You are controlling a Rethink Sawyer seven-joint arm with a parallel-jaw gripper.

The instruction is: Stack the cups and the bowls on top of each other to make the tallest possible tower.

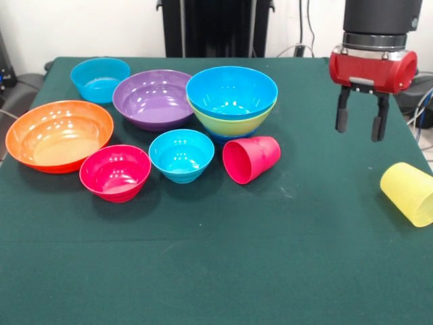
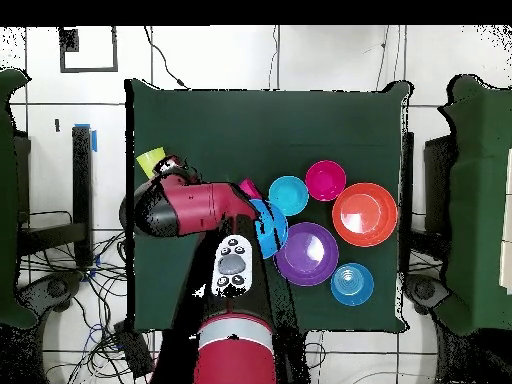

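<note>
My gripper (image 1: 360, 123) hangs open and empty above the table's right side. The yellow cup (image 1: 408, 193) lies on its side below it at the right edge, apart from it, and also shows in the overhead view (image 2: 151, 160). The red-pink cup (image 1: 252, 159) lies on its side mid-table. A bright blue bowl (image 1: 232, 93) sits nested in the lime green bowl (image 1: 233, 123). The other bowls stand singly: purple (image 1: 154, 99), orange (image 1: 59, 135), pink-red (image 1: 116, 172), cyan (image 1: 181, 155), and blue (image 1: 100, 79) at the back left.
The green cloth-covered table (image 1: 216, 271) bears everything. The robot's black pedestal (image 1: 216, 27) stands at the far side. In the overhead view my red arm (image 2: 195, 208) covers part of the nested bowls. Cables lie beside the table.
</note>
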